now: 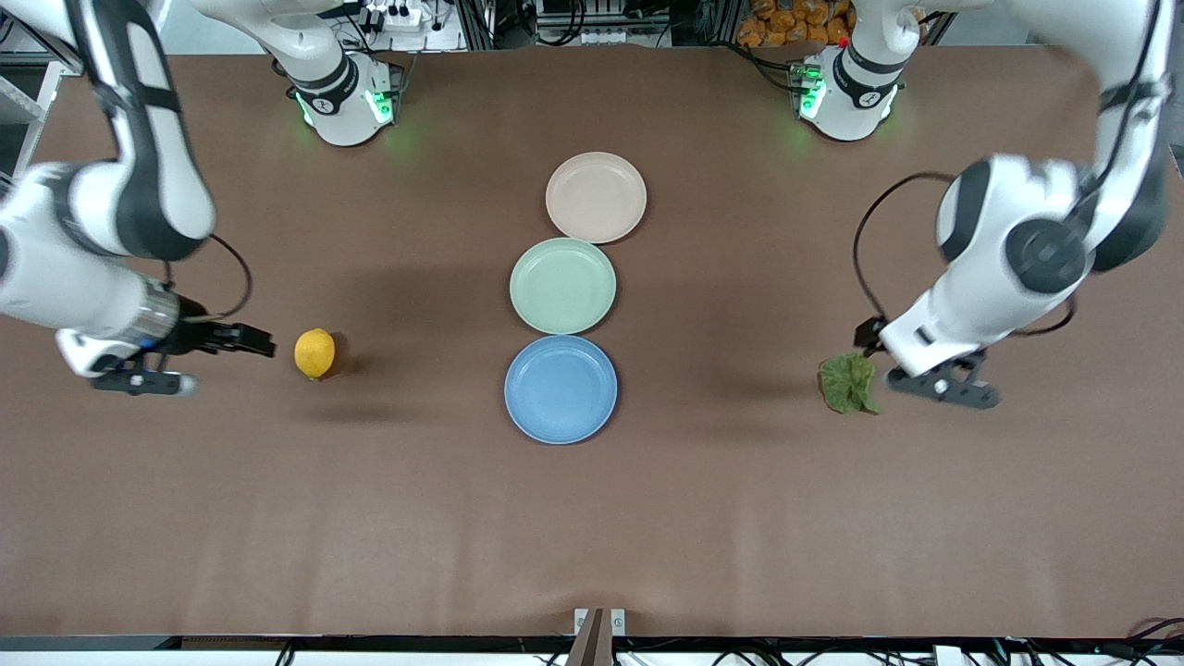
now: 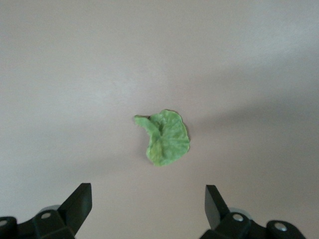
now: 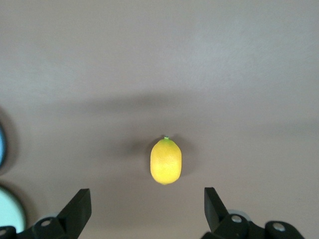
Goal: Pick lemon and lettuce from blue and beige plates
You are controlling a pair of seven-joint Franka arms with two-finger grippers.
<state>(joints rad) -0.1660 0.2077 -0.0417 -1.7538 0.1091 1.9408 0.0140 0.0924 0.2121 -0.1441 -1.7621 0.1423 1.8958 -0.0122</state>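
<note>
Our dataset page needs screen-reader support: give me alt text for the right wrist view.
A yellow lemon lies on the bare brown table, centered ahead of the right hand, whose two dark fingers are spread open.

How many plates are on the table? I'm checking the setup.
3, in a touching row mid-table: the beige plate farthest from the front camera, the mint-green plate in the middle, the blue plate nearest. All are empty; none looks hidden.

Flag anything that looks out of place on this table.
The lemon and lettuce lie on the bare table, not on plates. The blue plate and beige plate hold nothing. Left gripper and right gripper are open.
</note>
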